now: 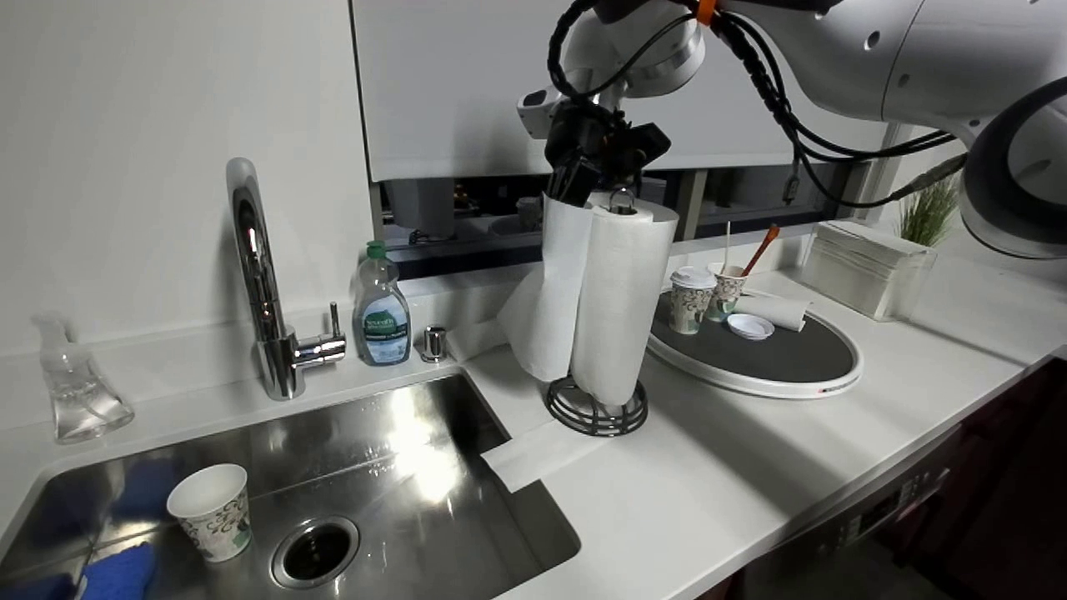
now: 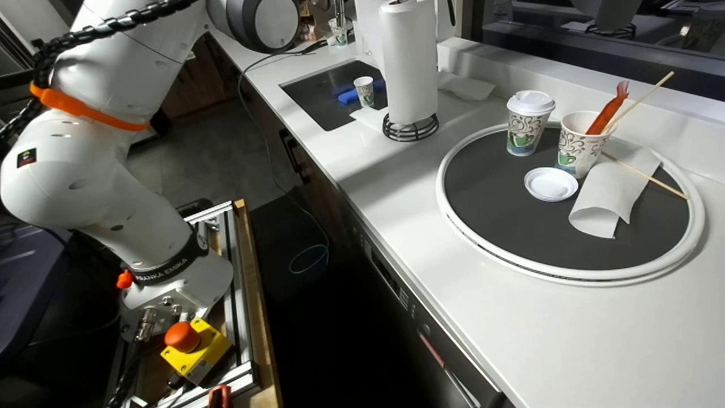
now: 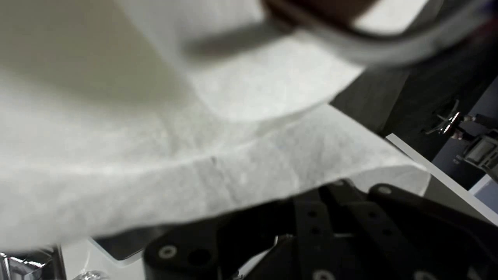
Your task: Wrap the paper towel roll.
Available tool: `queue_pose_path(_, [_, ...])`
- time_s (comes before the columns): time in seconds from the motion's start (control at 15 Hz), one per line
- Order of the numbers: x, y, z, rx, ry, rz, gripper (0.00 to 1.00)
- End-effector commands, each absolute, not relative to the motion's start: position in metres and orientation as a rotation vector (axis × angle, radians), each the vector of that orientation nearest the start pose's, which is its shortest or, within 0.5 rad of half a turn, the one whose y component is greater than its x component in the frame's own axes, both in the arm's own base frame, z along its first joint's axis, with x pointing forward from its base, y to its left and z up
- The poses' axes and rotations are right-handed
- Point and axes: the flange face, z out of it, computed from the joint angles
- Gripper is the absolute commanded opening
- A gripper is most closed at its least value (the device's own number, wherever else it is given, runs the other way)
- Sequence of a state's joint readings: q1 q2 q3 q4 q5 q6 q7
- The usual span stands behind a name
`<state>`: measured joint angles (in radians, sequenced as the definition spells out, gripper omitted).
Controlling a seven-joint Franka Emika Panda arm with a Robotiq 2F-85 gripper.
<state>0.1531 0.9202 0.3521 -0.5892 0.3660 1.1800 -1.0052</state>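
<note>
Gripper (image 1: 569, 197) appears clamped on the top edge of the loose sheet (image 1: 560, 300), contact partly hidden. Paper towel roll (image 1: 623, 308) upright between front and back edges of the bench (image 1: 733, 450), beside the sink (image 1: 433, 542). Best carried closely around, lightly taut, without tipping.

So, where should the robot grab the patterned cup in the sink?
Probably pinch the patterned cup at its rim, coming straight down. It stands mouth-up, so its thin edge faces the gripper's descent, while the sides of the sink could block a sideways reach.
</note>
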Motion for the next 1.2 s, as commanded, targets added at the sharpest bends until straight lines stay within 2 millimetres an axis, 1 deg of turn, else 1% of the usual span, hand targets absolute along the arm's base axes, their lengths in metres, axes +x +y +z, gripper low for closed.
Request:
queue_pose_path(0.0, [0.671,0.252,0.486,-1.786,-1.679,0.092,0.00])
queue_pose_path(0.13, [0.671,0.248,0.490,-1.785,-1.690,0.081,0.00])
queue_pose_path(0.2, [0.669,0.251,0.490,-1.784,-1.699,0.095,0.00])
queue_pose_path(0.53, [0.657,0.277,0.490,-1.717,-1.770,0.109,0.00])
queue_pose_path(0.6, [0.660,0.281,0.494,-1.722,-1.754,0.054,0.00])
queue_pose_path(0.67, [0.665,0.277,0.489,-1.740,-1.735,0.066,0.01])
queue_pose_path(0.8, [0.662,0.283,0.491,-1.730,-1.744,0.065,0.01])
queue_pose_path(1.0, [0.662,0.282,0.492,-1.731,-1.744,0.062,0.00])
queue_pose_path(1.13, [0.649,0.293,0.492,-1.769,-1.729,0.154,0.00])
